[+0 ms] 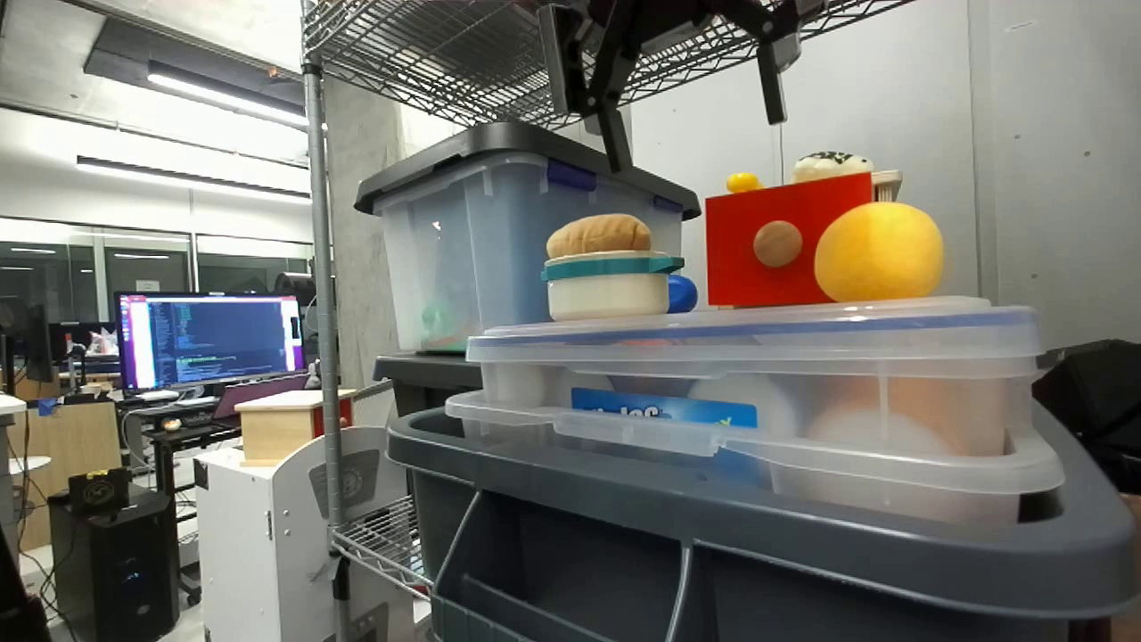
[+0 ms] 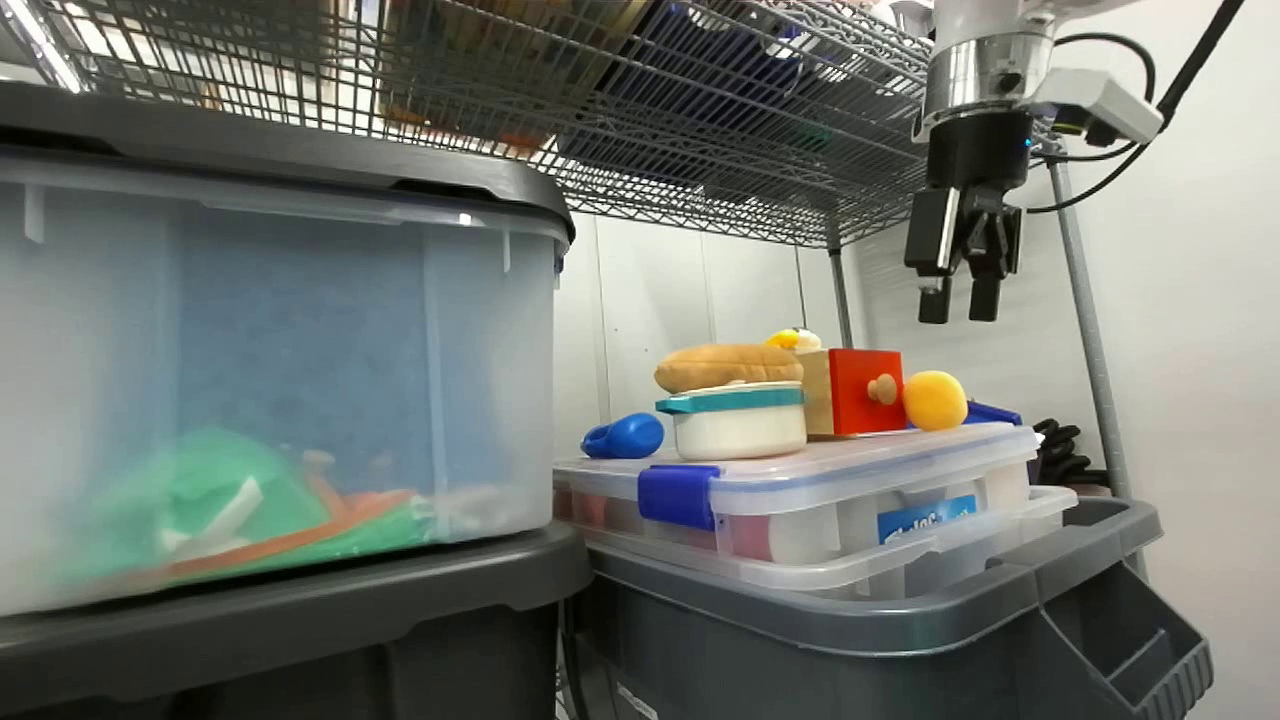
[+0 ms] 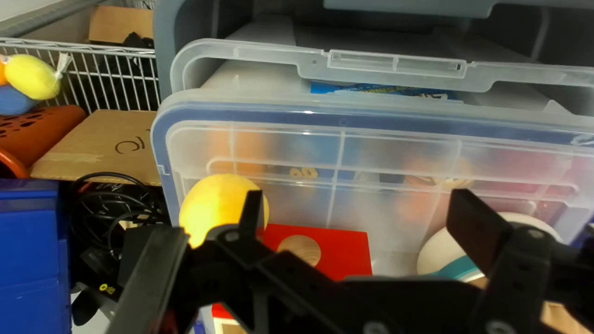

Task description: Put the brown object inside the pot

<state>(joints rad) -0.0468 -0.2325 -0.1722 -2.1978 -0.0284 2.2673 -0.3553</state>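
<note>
The brown object is a tan, lumpy toy bread [image 1: 599, 235] [image 2: 730, 367]. It lies on top of the pot in both exterior views. The pot [image 1: 608, 296] [image 2: 740, 430] is squat and cream with a teal band and side handles, and stands upright on a clear bin's lid. I cannot tell whether a lid lies under the bread. In the wrist view the pot [image 3: 443, 250] is at the lower right, partly behind a finger, with the bread mostly hidden. My gripper [image 1: 695, 116] [image 2: 960, 300] [image 3: 357, 208] is open and empty, well above the things on the lid.
A red-fronted wooden box [image 1: 740, 259] with a knob and a yellow ball [image 1: 878, 254] stand beside the pot. A blue object [image 2: 625, 437] lies by it. A tall lidded bin [image 2: 300, 330] stands nearby. A wire shelf [image 1: 446, 53] hangs overhead, and a metal post [image 2: 1085, 300] stands behind.
</note>
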